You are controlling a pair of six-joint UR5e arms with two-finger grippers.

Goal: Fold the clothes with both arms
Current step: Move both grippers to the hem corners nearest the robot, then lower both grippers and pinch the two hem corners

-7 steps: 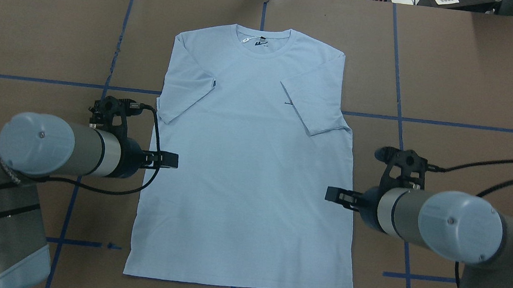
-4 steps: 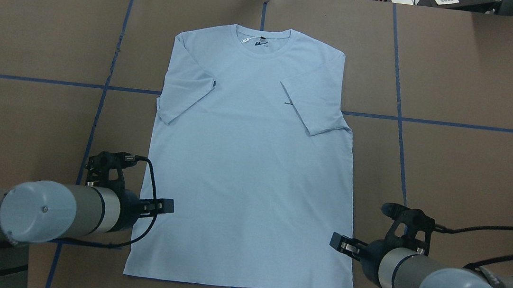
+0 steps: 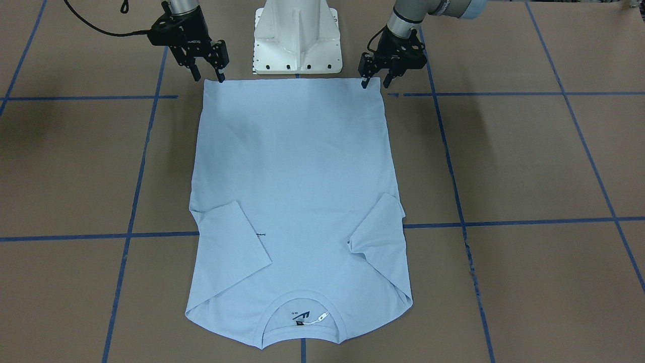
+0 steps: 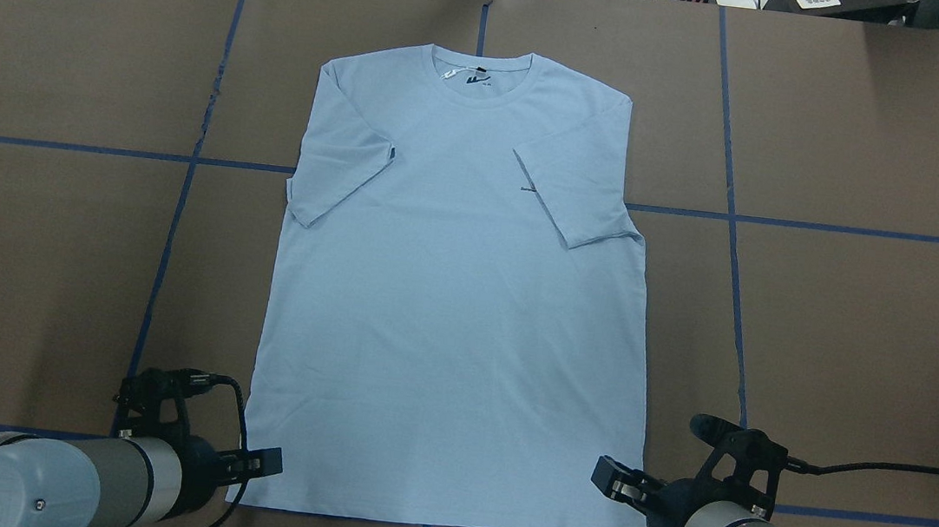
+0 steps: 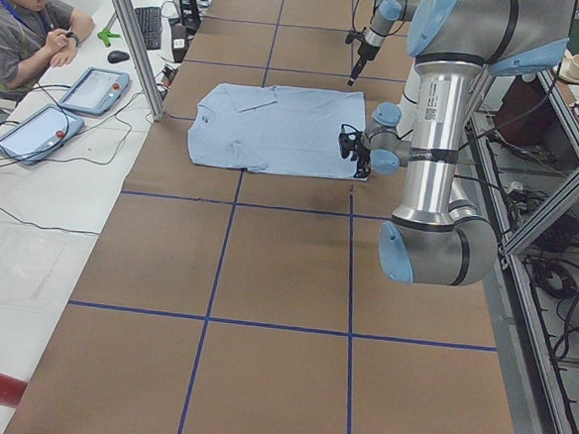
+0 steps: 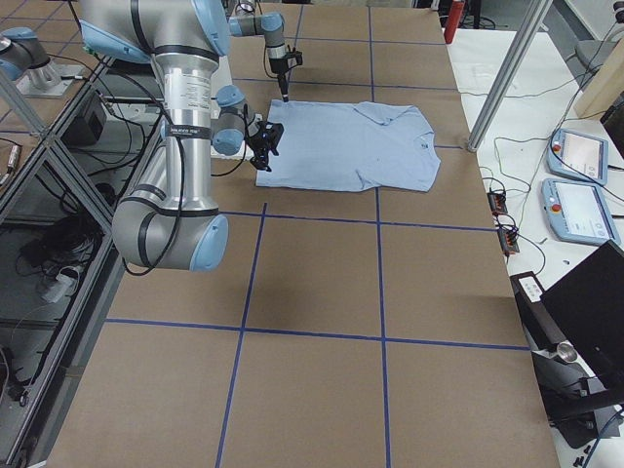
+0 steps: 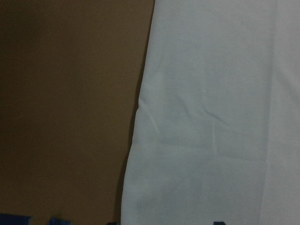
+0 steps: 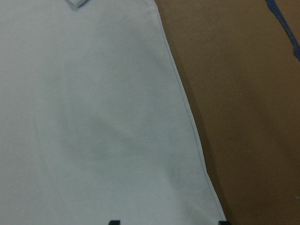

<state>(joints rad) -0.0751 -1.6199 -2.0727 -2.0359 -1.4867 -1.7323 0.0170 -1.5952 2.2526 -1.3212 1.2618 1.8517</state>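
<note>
— how should the hem corners be taken?
— the fingers (image 3: pixel 364 79) should be lowered together until each corner of the t-shirt (image 3: pixel 292 166) sits between them, then closed evenly.
— and the fingers now?
— the left gripper (image 3: pixel 374 83) and right gripper (image 3: pixel 208 78) are parted, nothing grasped, poised at the hem corners; contact cannot be told. the t-shirt is laid flat on the table (image 3: pixel 504 151).

Bare worktop (image 4: pixel 863 340) lies open along both long sides of the shirt (image 4: pixel 457 297) and beyond its collar. At the shirt's hem the white base (image 3: pixel 297 45) stands just beside the edge, between the left end effector (image 3: pixel 375 81) and the right end effector (image 3: pixel 207 78), each spread wide at a hem corner.
</note>
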